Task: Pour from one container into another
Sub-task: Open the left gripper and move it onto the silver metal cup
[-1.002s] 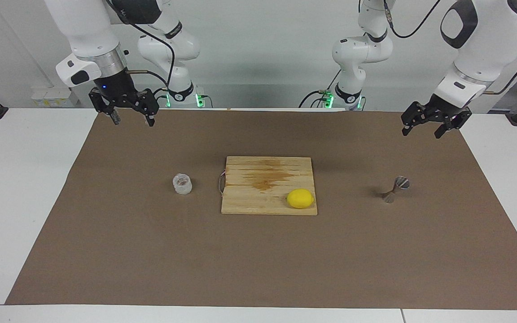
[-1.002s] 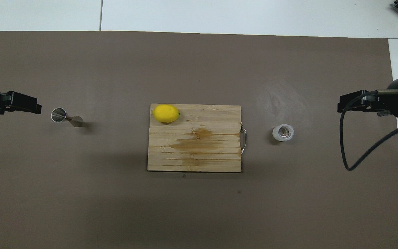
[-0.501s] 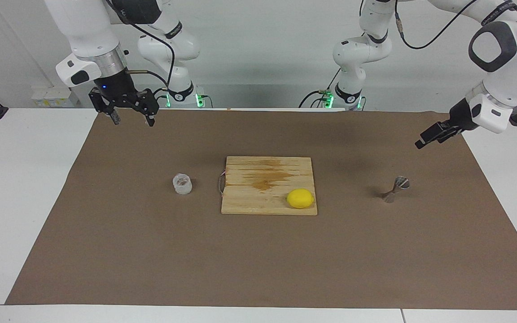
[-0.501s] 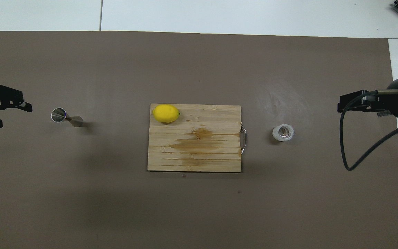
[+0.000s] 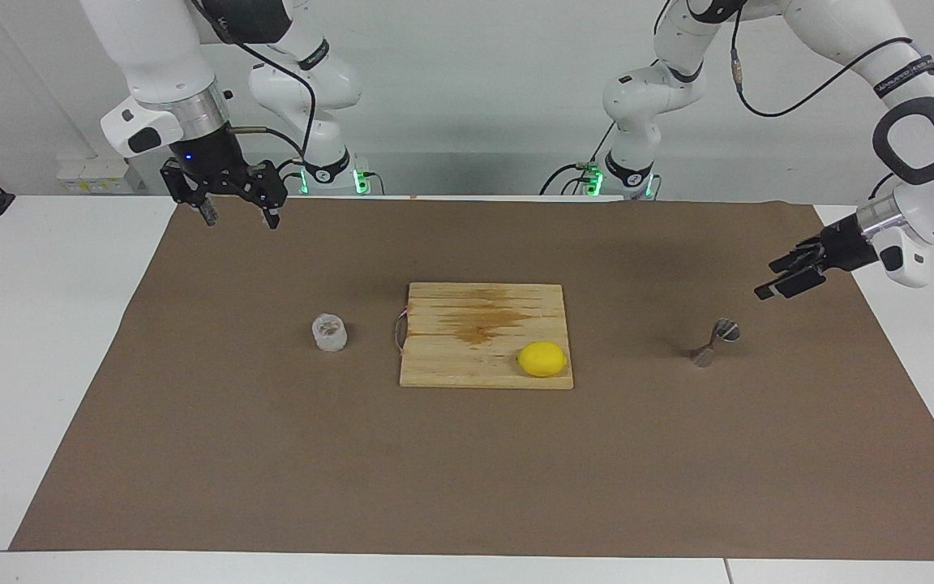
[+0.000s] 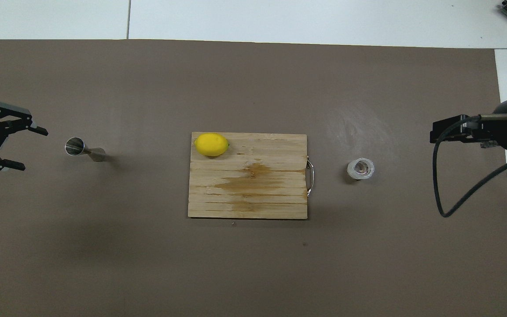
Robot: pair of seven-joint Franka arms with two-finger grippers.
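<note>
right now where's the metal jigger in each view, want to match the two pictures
Facing view: the jigger stands on the brown mat toward the left arm's end, just below the open left claw in the picture.
Overhead view: the jigger is at that picture's left side, beside the left claw.
Shared landmark: the cutting board with the lemon.

White rounded arm shells, black grippers, black cables, green lights at bases.

A wooden cutting board (image 5: 486,334) lies mid-table on the brown mat (image 5: 467,478), stained darker, perhaps wet; a yellow lemon (image 5: 541,358) sits on its corner.
</note>
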